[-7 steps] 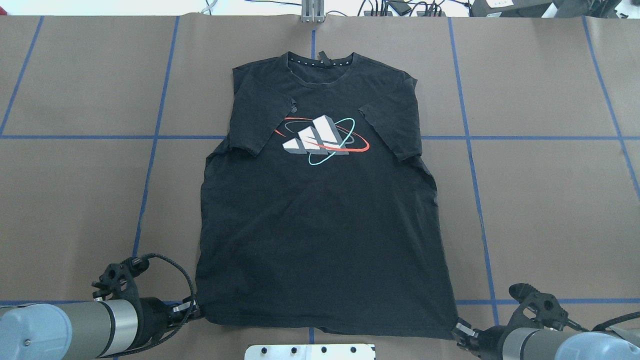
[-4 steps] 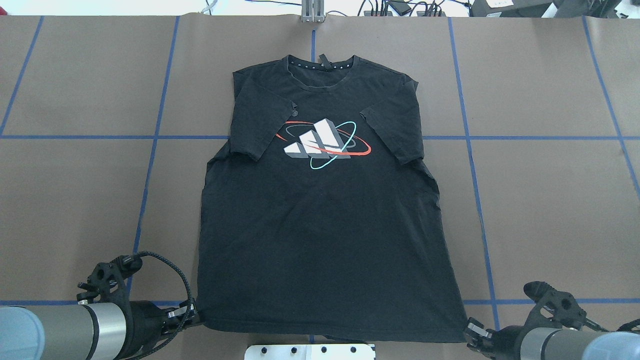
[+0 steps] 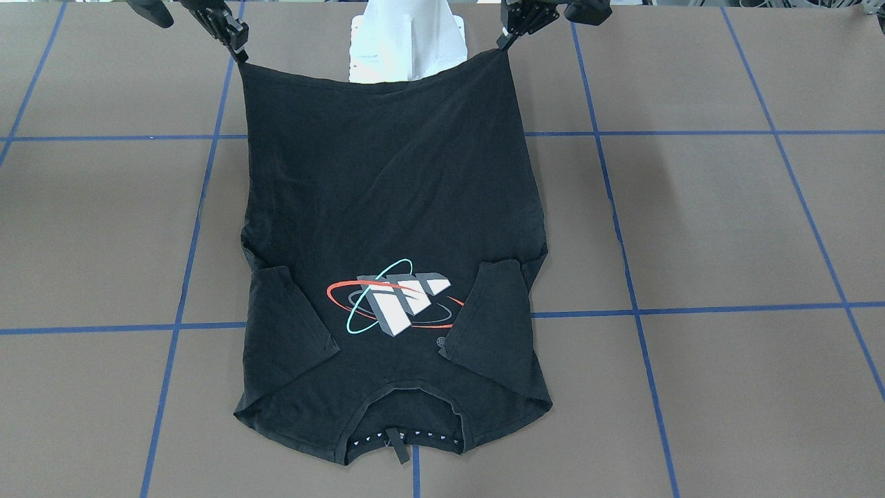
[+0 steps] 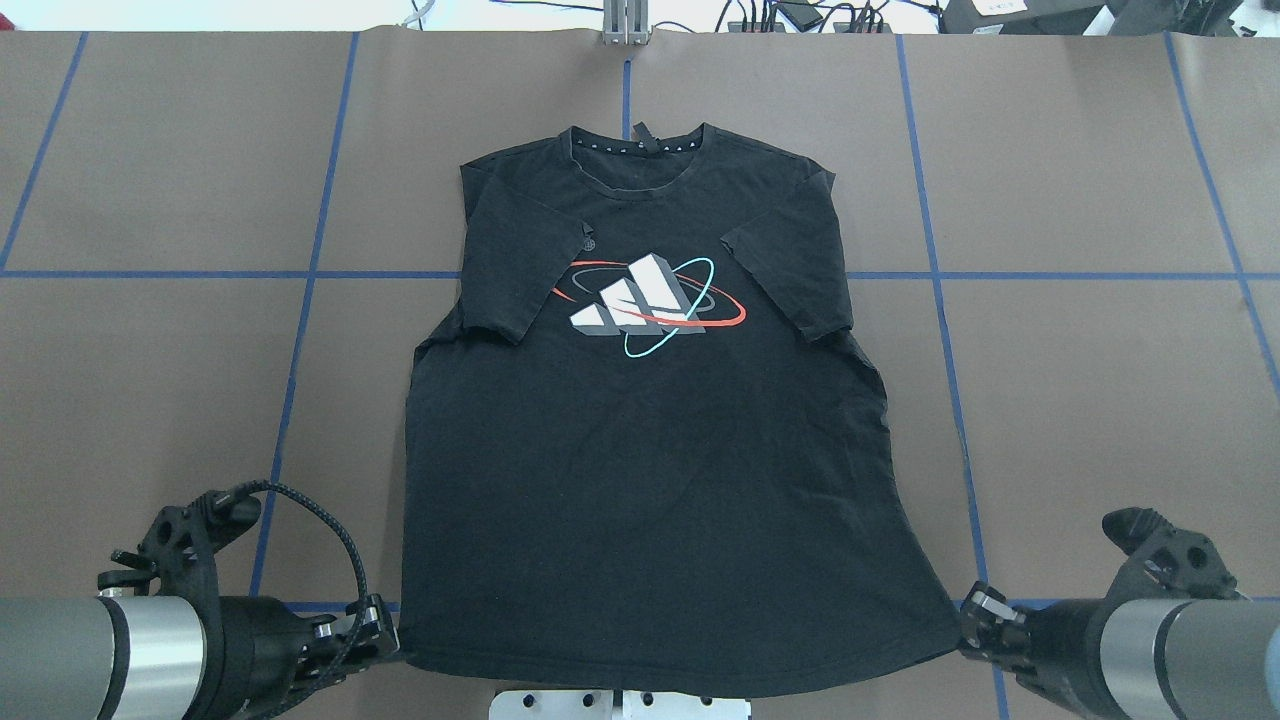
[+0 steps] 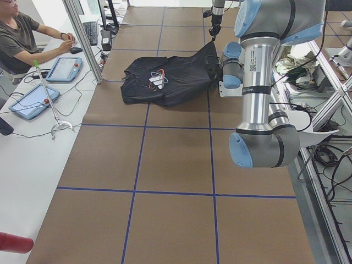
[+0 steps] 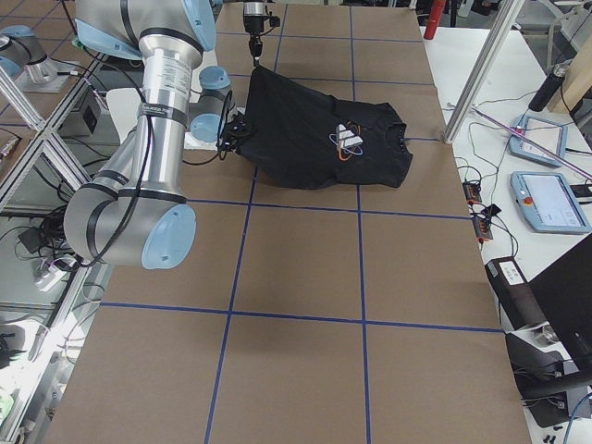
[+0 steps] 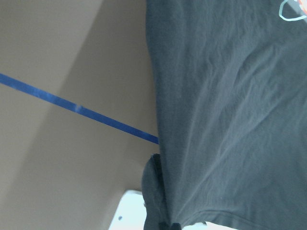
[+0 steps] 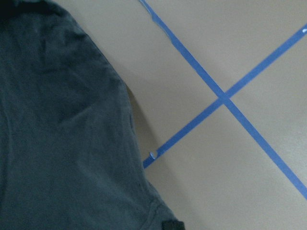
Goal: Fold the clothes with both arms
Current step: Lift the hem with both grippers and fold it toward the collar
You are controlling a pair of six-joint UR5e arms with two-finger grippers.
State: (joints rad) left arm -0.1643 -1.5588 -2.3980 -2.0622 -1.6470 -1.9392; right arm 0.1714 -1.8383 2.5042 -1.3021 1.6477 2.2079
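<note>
The black T-shirt (image 4: 650,450) lies face up on the brown table, both sleeves folded in over the chest beside the white, red and cyan logo (image 4: 645,300). Its dotted neckband (image 4: 640,145) points away from me. My left gripper (image 4: 385,635) is shut on the hem's left corner and my right gripper (image 4: 970,620) is shut on the right corner. The hem is stretched taut and raised between them, as the front view shows for the shirt (image 3: 387,173), left gripper (image 3: 508,34) and right gripper (image 3: 235,45). The wrist views show the cloth (image 7: 230,120) (image 8: 57,134) and the taped table.
The white pedestal base (image 4: 620,705) sits just under the raised hem, also seen in the front view (image 3: 408,41). Blue tape lines (image 4: 300,275) grid the table. A metal post (image 4: 625,25) stands at the far edge. An operator (image 5: 22,41) with tablets sits beyond it.
Both grippers have drawn back toward my base and apart, both rising. The hem is stretched wider and the whole shirt has slid toward me.
</note>
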